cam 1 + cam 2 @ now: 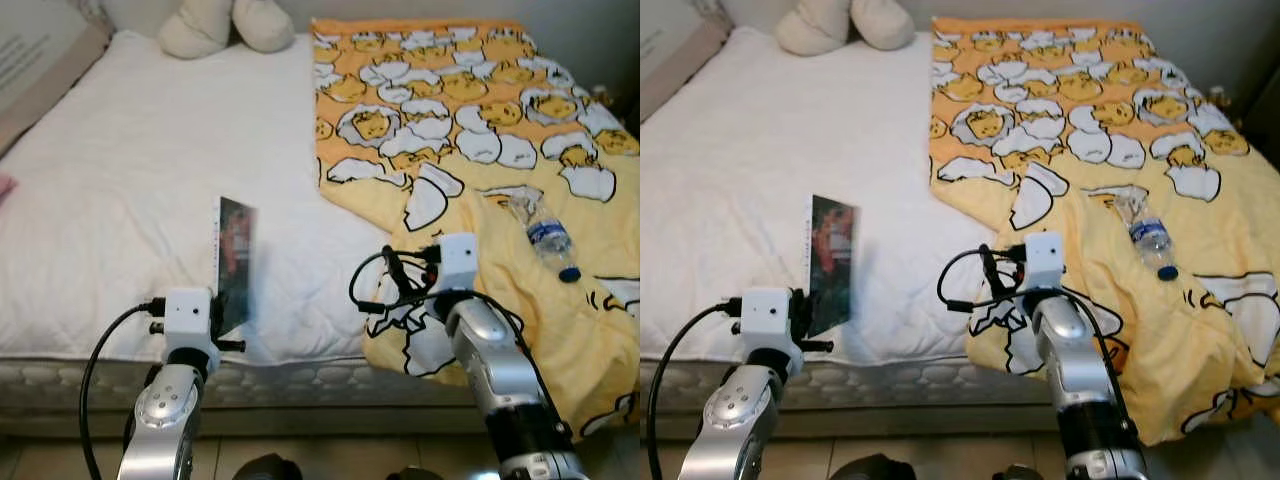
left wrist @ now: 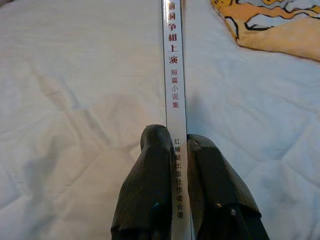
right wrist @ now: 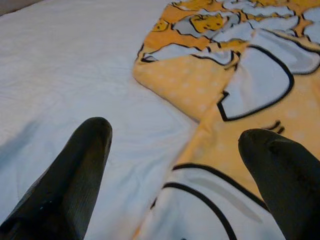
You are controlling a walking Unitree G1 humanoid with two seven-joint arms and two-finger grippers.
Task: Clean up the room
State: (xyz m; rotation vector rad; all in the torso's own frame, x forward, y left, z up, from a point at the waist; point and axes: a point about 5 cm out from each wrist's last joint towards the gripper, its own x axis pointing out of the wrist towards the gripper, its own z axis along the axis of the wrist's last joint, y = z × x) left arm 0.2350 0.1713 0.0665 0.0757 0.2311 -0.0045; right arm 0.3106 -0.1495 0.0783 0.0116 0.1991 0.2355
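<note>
My left gripper [image 2: 175, 150] is clamped on a thin book [image 1: 234, 262], upright over the bed's [image 1: 130, 180] front edge. Right gripper [image 3: 175, 145] hangs wide open over the yellow blanket's [image 1: 480, 130] front corner, water bottle [image 1: 542, 236] lying nearby.

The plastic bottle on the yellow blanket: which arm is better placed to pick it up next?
Right. The right gripper is open, over the blanket near the bottle; the left gripper is shut on a book.

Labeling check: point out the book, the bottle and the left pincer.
book [image 1: 234, 262], left eye view, on its cover
bottle [image 1: 545, 236], left eye view, on its label
left pincer [image 2: 180, 145], left wrist view, between the fingertips, shut on the book's spine
</note>
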